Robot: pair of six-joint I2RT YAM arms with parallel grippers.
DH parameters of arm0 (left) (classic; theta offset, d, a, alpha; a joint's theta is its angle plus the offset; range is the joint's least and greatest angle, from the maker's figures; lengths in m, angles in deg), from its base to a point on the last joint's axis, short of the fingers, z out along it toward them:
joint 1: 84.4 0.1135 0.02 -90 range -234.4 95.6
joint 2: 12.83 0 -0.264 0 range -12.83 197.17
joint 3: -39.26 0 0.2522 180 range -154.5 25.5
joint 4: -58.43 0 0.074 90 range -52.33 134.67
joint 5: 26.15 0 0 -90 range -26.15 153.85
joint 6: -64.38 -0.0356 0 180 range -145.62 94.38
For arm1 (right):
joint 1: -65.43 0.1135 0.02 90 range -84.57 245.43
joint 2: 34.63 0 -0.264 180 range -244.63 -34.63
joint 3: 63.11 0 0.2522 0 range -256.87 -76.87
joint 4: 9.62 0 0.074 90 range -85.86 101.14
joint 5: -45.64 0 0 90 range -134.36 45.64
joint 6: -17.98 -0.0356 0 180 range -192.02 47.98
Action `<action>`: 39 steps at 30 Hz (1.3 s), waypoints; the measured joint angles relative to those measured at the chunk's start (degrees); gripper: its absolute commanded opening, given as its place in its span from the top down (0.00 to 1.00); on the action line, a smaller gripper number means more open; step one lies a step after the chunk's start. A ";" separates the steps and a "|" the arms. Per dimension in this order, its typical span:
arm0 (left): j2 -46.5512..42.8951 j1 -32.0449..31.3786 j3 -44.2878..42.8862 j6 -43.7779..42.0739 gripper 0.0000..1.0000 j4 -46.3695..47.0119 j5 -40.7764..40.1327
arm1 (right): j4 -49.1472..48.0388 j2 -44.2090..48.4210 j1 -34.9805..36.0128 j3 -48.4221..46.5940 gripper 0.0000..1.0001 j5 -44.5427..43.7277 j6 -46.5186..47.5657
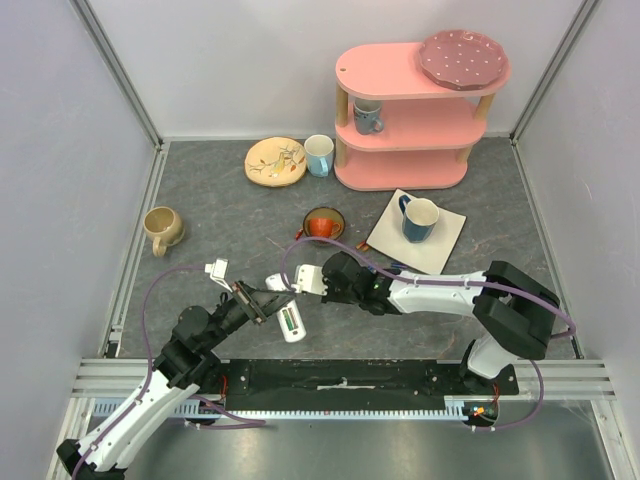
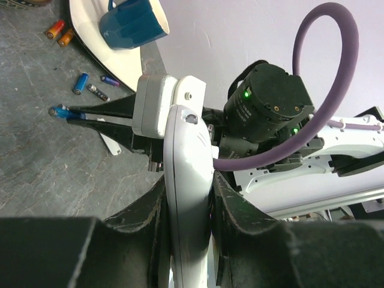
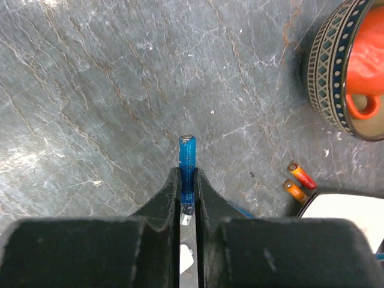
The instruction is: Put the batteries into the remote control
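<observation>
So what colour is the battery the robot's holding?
Blue battery, best in the right wrist view.

Left arm (image 1: 150, 400) reaches forward and to the right, left gripper (image 2: 189, 204) clamped on the remote control (image 2: 186, 156). Right arm (image 1: 440, 292) stretches low across to the left, right gripper (image 3: 187, 180) pinching a blue battery (image 3: 187, 153).
</observation>
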 measured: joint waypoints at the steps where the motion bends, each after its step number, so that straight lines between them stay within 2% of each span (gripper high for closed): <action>1: 0.00 -0.02 0.02 0.00 0.98 0.00 0.22 | -0.85 0.00 0.00 0.39 0.96 0.07 1.27; 3: 0.00 -0.02 0.02 0.00 0.98 -0.22 0.87 | -2.75 -0.02 -0.33 0.98 1.00 0.11 3.65; 10: 0.00 0.04 0.02 0.00 0.98 -0.26 0.94 | -5.60 -2.86 -3.56 -0.66 1.00 3.54 8.09; 19: 0.00 0.04 0.02 0.00 0.98 -0.68 0.96 | -7.48 -7.37 -7.80 -1.64 0.78 8.68 7.50; 28: 0.00 0.04 0.02 0.00 0.98 -0.92 0.92 | -10.64 -7.34 -8.26 -1.42 0.57 8.83 3.41; 36: 0.00 0.04 0.02 -0.04 0.98 -2.14 0.79 | -11.41 -3.28 -8.26 -0.85 0.49 6.75 1.03; 39: 0.00 0.04 0.02 -0.04 0.98 -2.82 0.68 | -11.52 0.83 -8.24 -0.85 0.38 4.74 -1.14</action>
